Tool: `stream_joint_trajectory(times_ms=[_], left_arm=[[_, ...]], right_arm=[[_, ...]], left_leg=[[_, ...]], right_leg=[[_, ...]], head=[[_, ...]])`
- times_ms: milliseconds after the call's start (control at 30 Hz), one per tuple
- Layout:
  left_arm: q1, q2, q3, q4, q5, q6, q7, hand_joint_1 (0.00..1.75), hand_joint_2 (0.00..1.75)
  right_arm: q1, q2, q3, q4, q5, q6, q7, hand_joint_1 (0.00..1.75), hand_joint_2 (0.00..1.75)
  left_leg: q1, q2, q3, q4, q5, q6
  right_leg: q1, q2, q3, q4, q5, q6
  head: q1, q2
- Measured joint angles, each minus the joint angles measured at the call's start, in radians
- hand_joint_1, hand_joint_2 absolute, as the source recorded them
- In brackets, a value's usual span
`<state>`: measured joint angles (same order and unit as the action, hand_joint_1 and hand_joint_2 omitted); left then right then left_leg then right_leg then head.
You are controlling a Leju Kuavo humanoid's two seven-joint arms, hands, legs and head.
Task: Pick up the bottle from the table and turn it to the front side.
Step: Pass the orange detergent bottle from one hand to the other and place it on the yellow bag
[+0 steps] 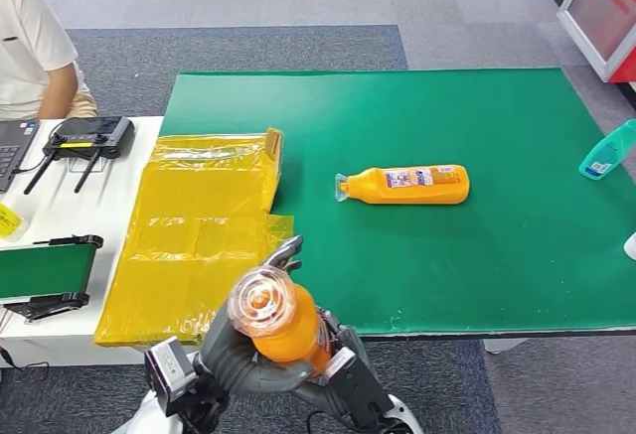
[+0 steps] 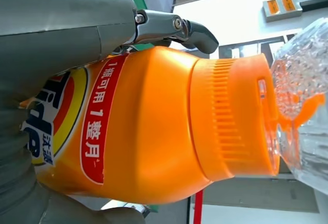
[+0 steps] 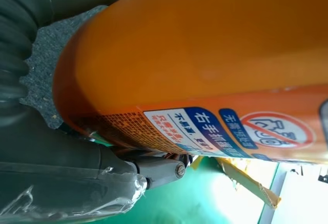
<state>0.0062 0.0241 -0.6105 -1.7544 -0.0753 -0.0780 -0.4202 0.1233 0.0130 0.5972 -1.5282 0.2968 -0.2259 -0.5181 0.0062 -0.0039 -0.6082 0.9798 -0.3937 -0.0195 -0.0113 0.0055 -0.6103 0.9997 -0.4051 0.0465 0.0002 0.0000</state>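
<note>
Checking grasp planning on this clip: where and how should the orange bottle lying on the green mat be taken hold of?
Grip the orange bottle around mid-body, coming from above with fingers across its width. It lies on its side, clear cap toward the yellow bag, with bare green mat on both long sides.

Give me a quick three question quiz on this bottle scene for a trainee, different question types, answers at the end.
1. True or false: the orange detergent bottle on the green table mat stands upright.
2. Multiple choice: the held orange bottle is gripped by A) the left hand alone, B) the right hand alone, C) both hands.
3. Fill in: the yellow plastic sheet lies to the robot's ____ of the lying bottle.

Key: 1 false; 2 C; 3 left.
</note>
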Motion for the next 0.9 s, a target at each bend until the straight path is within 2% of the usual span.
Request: stream_joint_trajectory(times_ms=[200,467,533,567,667,700,900], left_arm=[[0.012,0.004,-0.004,0.0,0.013,-0.006,0.014,0.0,1.75],[0.018,0.005,-0.006,0.0,0.015,-0.014,0.014,0.0,1.75],[0.02,0.005,-0.006,0.0,0.017,-0.017,0.014,0.05,1.75],[0.022,0.004,-0.006,0.0,0.019,-0.019,0.014,0.27,1.75],[0.027,0.005,-0.006,0.0,0.027,-0.024,0.014,1.5,1.75],[0.028,0.005,-0.005,0.0,0.03,-0.025,0.013,1.72,1.75],[0.03,0.006,-0.001,0.0,0.033,-0.033,0.009,1.75,1.75]], right_arm=[[0.004,-0.004,-0.001,-0.048,0.059,-0.042,0.014,1.75,1.75],[0.007,-0.007,-0.003,-0.107,0.11,-0.046,0.027,1.75,1.75],[0.01,-0.008,-0.003,-0.112,0.113,-0.046,0.024,1.75,1.75],[0.011,-0.008,-0.003,-0.115,0.115,-0.045,0.022,1.75,1.75],[0.012,-0.008,-0.001,-0.118,0.121,-0.043,0.021,1.75,1.75],[0.012,-0.009,0.0,-0.118,0.123,-0.043,0.022,1.75,1.75],[0.002,-0.018,0.014,-0.109,0.13,-0.035,0.028,1.75,1.75]], left_leg=[[0.0,0.0,0.0,0.0,0.0,0.0],[0.0,0.0,0.0,0.0,0.0,0.0],[0.0,0.0,0.0,0.0,0.0,0.0],[0.0,0.0,0.0,0.0,0.0,0.0],[0.0,0.0,0.0,0.0,0.0,0.0],[0.0,0.0,0.0,0.0,0.0,0.0],[0.0,0.0,0.0,0.0,0.0,0.0]], right_leg=[[0.0,0.0,0.0,0.0,0.0,0.0],[0.0,0.0,0.0,0.0,0.0,0.0],[0.0,0.0,0.0,0.0,0.0,0.0],[0.0,0.0,0.0,0.0,0.0,0.0],[0.0,0.0,0.0,0.0,0.0,0.0],[0.0,0.0,0.0,0.0,0.0,0.0],[0.0,0.0,0.0,0.0,0.0,0.0]], head=[[0.0,0.0],[0.0,0.0],[0.0,0.0],[0.0,0.0],[0.0,0.0],[0.0,0.0],[0.0,0.0]])
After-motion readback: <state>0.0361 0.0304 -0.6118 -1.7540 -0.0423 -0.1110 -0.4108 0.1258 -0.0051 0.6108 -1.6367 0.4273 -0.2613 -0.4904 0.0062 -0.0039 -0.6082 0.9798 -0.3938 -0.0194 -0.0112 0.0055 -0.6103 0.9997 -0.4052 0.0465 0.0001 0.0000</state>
